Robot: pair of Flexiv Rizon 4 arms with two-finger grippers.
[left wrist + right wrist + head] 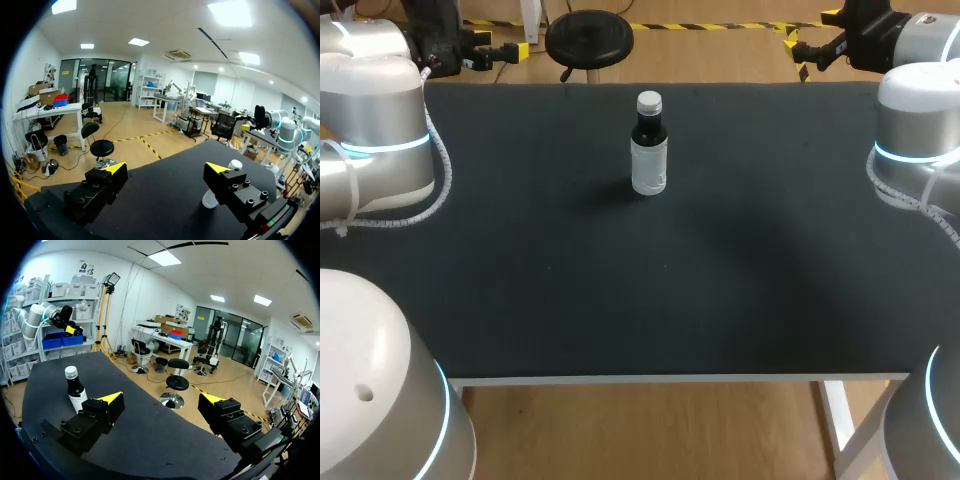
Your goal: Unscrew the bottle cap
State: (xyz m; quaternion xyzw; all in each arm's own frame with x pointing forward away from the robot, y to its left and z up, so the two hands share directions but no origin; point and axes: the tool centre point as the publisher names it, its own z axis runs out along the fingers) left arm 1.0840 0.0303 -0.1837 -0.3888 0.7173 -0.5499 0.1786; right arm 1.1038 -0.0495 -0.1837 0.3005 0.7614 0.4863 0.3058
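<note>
The left claw (pixel 166 169) hangs off the desk's (pixel 570 300) far left corner, its two yellow-tipped fingers spread wide with nothing between them. In its wrist view the bottle (pixel 218 196) stands ahead and off to one side, partly hidden behind one finger.

The bottle (pixel 649 150) is upright near the desk's far edge, about midway between the left and right edges and well apart from both arms. Its white cap (pixel 649 101) sits on the neck. Dark liquid shows through the shoulder and neck, but a white label wraps the lower body, so I cannot tell how full it is.

The right claw (pixel 161 399) is off the far right corner, also spread wide and empty. The bottle is ahead of it, beyond the outer side of one finger.

By my reading the task is not yet begun and both arms are still, with the approach yet to start. Next, one claw would likely need to clamp the labelled body to steady it while the other closes on the cap from above and twists.
</note>
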